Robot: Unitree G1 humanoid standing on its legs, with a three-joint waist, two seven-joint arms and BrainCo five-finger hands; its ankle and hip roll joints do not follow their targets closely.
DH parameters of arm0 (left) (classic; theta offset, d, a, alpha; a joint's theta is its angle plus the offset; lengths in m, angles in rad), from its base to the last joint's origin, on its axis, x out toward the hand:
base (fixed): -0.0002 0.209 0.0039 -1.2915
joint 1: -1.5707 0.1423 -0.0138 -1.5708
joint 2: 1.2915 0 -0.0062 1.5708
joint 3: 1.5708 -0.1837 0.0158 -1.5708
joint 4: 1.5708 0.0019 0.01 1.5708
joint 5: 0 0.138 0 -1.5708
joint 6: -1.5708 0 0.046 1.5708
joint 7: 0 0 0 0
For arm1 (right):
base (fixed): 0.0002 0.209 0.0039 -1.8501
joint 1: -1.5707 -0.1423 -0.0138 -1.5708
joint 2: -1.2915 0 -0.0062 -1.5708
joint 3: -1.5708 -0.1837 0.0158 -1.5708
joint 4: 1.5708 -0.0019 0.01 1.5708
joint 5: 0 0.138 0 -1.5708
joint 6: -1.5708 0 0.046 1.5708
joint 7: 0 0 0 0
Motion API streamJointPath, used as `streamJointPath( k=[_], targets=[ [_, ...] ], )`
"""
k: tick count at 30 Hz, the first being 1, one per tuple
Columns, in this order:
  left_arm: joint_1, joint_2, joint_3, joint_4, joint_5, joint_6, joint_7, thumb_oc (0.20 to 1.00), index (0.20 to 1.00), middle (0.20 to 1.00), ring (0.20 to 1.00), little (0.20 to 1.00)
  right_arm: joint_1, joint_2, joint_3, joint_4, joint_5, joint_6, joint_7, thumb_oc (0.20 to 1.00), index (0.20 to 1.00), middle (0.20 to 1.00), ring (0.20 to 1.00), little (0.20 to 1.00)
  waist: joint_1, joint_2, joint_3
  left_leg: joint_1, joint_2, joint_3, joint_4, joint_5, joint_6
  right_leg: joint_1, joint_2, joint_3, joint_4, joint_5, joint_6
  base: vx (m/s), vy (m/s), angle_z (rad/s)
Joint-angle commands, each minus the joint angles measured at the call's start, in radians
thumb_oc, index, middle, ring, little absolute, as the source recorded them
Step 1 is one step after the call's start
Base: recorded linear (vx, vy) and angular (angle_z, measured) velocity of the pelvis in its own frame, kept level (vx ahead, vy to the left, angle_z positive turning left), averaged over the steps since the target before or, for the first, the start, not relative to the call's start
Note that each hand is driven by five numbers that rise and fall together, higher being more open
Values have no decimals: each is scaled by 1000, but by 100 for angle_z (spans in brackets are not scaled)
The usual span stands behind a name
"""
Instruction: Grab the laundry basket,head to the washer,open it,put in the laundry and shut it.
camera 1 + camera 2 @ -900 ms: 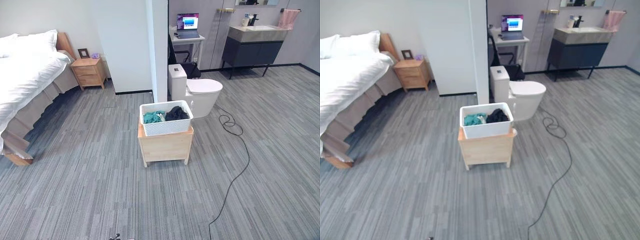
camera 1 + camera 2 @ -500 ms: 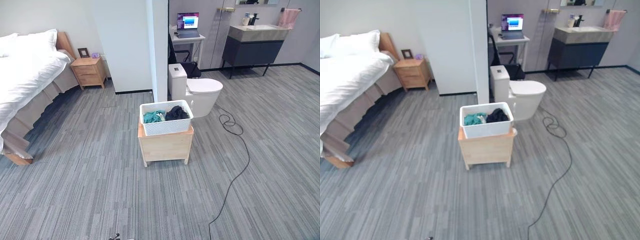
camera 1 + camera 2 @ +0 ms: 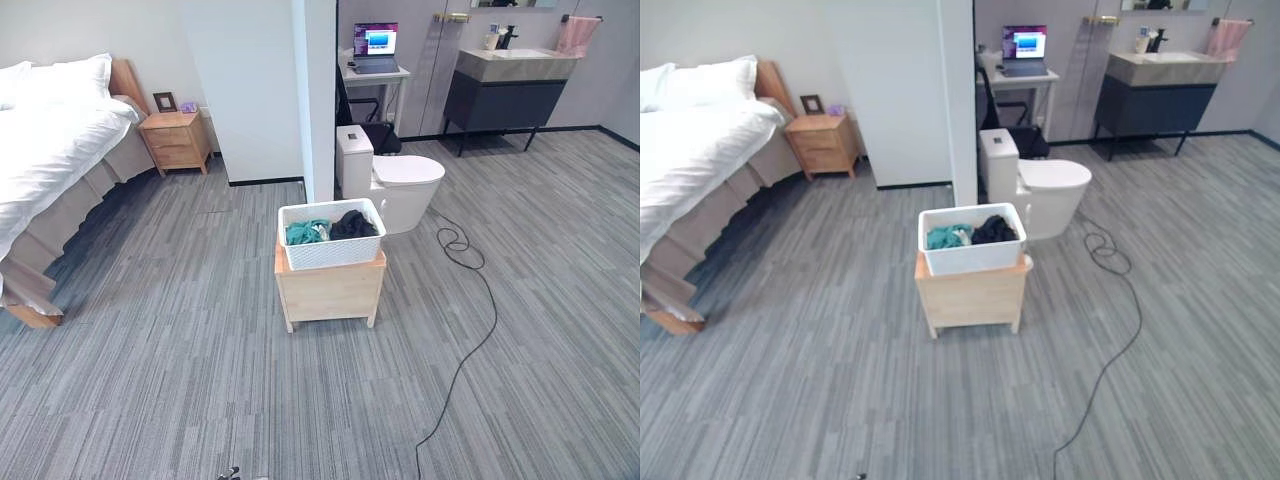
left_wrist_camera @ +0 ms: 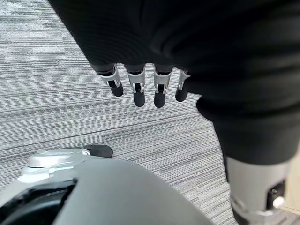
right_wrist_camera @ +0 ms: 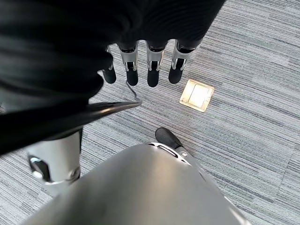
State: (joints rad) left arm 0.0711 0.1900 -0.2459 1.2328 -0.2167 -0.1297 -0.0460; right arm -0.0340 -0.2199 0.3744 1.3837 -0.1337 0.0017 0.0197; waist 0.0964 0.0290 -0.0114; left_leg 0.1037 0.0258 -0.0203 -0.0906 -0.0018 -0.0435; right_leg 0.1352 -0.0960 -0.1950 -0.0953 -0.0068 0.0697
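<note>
- Your left hand (image 4: 145, 86) hangs over bare carpet, fingers straight and loose, holding nothing.
- Your right hand (image 5: 140, 65) hangs the same way, fingers relaxed and empty; a brass floor plate (image 5: 197, 95) sits in the carpet just past its fingertips.
- The white laundry basket (image 3: 331, 236) with teal and dark clothes stands on a small wooden stand (image 3: 330, 290), well ahead of both hands.
- Grey striped carpet (image 3: 180, 380) lies open between you and the stand.
- Bed (image 3: 45, 150) far left; toilet (image 3: 395, 185) just behind the basket, by the partition wall (image 3: 320, 90).

The bed (image 3: 40, 150) is cut off at the edge; laundry (image 3: 330, 228) lies partly hidden in the basket (image 3: 330, 252).
</note>
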Motion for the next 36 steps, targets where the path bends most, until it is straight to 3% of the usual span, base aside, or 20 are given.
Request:
streamJointPath(
  k=[1, 10, 14, 17, 18, 20, 21, 24, 26, 28, 29, 32, 33, 34, 35, 36],
  targets=[
    [-75, -4, 24, 80, 13, -27, 2, 1000, 1000, 1000, 1000, 1000, 13, 16, 31, 75, -32, 0, 22, 1000, 1000, 1000, 1000, 1000, 9, -19, -19, -64, 7, -44, 3, -8, -6, -41, -97, 5, 8, 45, 67, 0, 0, 0],
    [-74, 15, 60, 73, -22, -31, 7, 1000, 1000, 1000, 1000, 1000, -24, -16, 15, 55, -15, -8, 13, 1000, 1000, 1000, 1000, 1000, 28, -37, 19, -67, -1, -23, 11, -11, 11, -47, -112, 3, 8, 58, 78, 11, 26, -2],
    [-86, 27, 75, 60, -48, -38, 15, 1000, 1000, 1000, 1000, 1000, -66, -39, -24, 27, 38, -20, -3, 1000, 1000, 1000, 1000, 1000, 37, -61, 60, -200, -47, -12, 218, -89, 28, -63, -157, -5, 20, 73, 87, -22, 84, -4],
    [-88, 41, 66, 49, -35, -30, 10, 1000, 1000, 1000, 1000, 1000, -75, -52, -59, 10, 80, -27, -13, 1000, 1000, 1000, 1000, 1000, 28, -50, 60, -195, -79, -37, 231, -114, 80, -141, -173, 35, 218, 38, 70, 123, 247, 1],
    [-81, 57, 70, 36, -29, -27, 4, 1000, 1000, 1000, 1000, 1000, -83, -60, -81, -11, 126, -36, -15, 1000, 1000, 1000, 1000, 1000, 7, -30, 87, -168, -85, -51, 223, -119, 109, -246, -153, 96, 435, 69, 58, 120, 267, -4],
    [-78, 63, 76, 37, -24, -27, 5, 1000, 1000, 1000, 1000, 1000, -88, -68, -90, -20, 144, -40, -17, 1000, 1000, 1000, 1000, 1000, -3, -19, 100, -146, -83, -49, 210, -125, 119, -284, -146, 100, 496, 87, 58, 215, 199, -7],
    [-68, 84, 78, 49, -20, -25, 4, 1000, 1000, 1000, 1000, 1000, -115, -117, -96, -77, 173, -32, 8, 1000, 1000, 1000, 1000, 1000, -15, -16, 117, -85, -81, -48, 164, -137, 118, -369, -148, 70, 518, 123, 61, 419, 109, -10],
    [-75, 84, 74, 44, -24, -32, -5, 1000, 1000, 1000, 1000, 1000, -118, -151, -113, -88, 199, -40, 0, 1000, 1000, 1000, 1000, 1000, -40, -14, 133, -14, -80, -82, 130, -162, 103, -406, -128, 59, 404, 114, 62, 366, -71, -8],
    [-77, 103, 118, 47, -25, -48, -4, 1000, 1000, 1000, 1000, 1000, -52, -191, -157, -251, 211, -48, 13, 1000, 1000, 1000, 1000, 1000, -125, -33, 156, 95, -80, -129, 110, -243, 75, -487, -94, 185, 77, 194, 116, 740, -252, 42],
    [-76, 102, 118, 47, -24, -49, -4, 1000, 1000, 1000, 1000, 1000, -49, -193, -157, -254, 210, -47, 13, 1000, 1000, 1000, 1000, 1000, -122, -24, 161, 105, -72, -126, 108, -248, 74, -474, -85, 182, 69, 196, 114, 387, -133, 44],
    [-81, 107, 141, 68, -5, -50, 1, 1000, 1000, 1000, 1000, 1000, -1, -205, -158, -343, 182, -44, 26, 1000, 1000, 1000, 1000, 1000, -147, -37, 148, 175, -58, -140, 90, -281, 60, -503, -70, 194, 18, 225, 129, 575, -242, 43],
    [-77, 114, 146, 63, 8, -52, 5, 1000, 1000, 1000, 1000, 1000, 75, -217, -185, -434, 180, -49, 37, 1000, 1000, 1000, 1000, 1000, -167, -47, 127, 210, -33, -161, 104, -279, 36, -473, -63, 196, 42, 256, 119, 474, -263, 37],
    [-78, 117, 153, 58, 5, -53, 10, 1000, 1000, 1000, 1000, 1000, 107, -217, -193, -459, 187, -50, 46, 1000, 1000, 1000, 1000, 1000, -180, -49, 115, 228, -11, -171, 144, -255, 23, -466, -45, 215, 85, 268, 105, 483, -359, 89],
    [-94, 112, 142, 41, -10, -54, 20, 1000, 1000, 1000, 1000, 1000, 135, -208, -199, -468, 221, -56, 47, 1000, 1000, 1000, 1000, 1000, -191, -38, 106, 172, 33, -155, 313, -107, -24, -431, 13, 240, 153, 240, 76, 472, -360, 91],
    [-94, 113, 142, 41, -10, -54, 20, 1000, 1000, 1000, 1000, 1000, 135, -207, -199, -468, 221, -56, 47, 1000, 1000, 1000, 1000, 1000, -193, -43, 104, 168, 28, -157, 312, -104, -23, -434, 8, 241, 153, 241, 77, 498, -512, 127],
    [-93, 105, 140, -6, -65, -50, 22, 1000, 1000, 1000, 1000, 1000, 159, -210, -214, -490, 276, -66, 45, 1000, 1000, 1000, 1000, 1000, -186, -66, 113, -19, 52, -115, 659, 100, -38, -369, 20, 225, 163, 200, 15, 217, -289, 110]
  ],
)
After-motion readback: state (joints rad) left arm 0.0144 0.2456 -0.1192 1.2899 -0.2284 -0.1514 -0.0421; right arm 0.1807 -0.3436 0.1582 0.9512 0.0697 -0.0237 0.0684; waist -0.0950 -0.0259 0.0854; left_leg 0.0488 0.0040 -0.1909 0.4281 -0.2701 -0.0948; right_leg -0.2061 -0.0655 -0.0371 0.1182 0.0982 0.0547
